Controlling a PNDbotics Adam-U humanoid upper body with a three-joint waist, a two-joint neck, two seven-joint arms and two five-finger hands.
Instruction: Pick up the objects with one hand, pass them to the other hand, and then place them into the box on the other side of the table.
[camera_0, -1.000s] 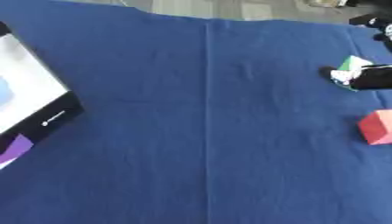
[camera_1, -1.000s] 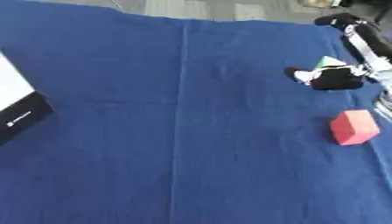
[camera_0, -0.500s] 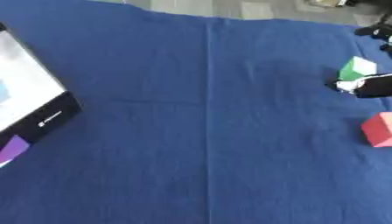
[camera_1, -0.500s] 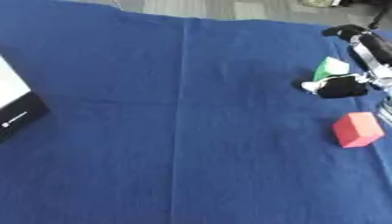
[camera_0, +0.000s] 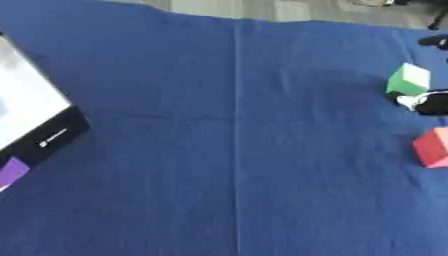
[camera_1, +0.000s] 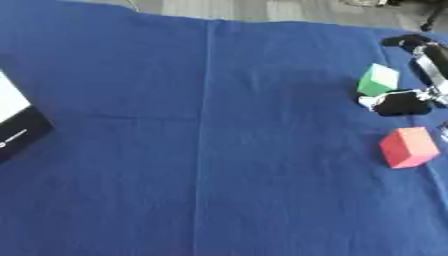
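A green block (camera_1: 378, 80) lies on the blue cloth at the right. A red block (camera_1: 407, 147) sits nearer me, just below it. My right hand (camera_1: 401, 103) comes in from the right edge and straddles the green block. Its black thumb lies against the block's near lower edge. A black finger (camera_1: 408, 41) hangs beyond the block's far side, apart from it. The hand is open, and most of it is cut off by the edge. The box (camera_0: 54, 136), white inside with a black wall, stands at the far left. My left hand does not show.
A purple piece (camera_0: 10, 172) shows at the left edge below the box's black wall. A straight fold (camera_0: 235, 125) runs down the blue cloth through the middle. Grey floor shows beyond the table's far edge.
The whole picture has hardly shifted, so the camera has stayed put. My right hand's thumb has slid slightly right and nearer, and more of the green block shows. The red block has stayed put.
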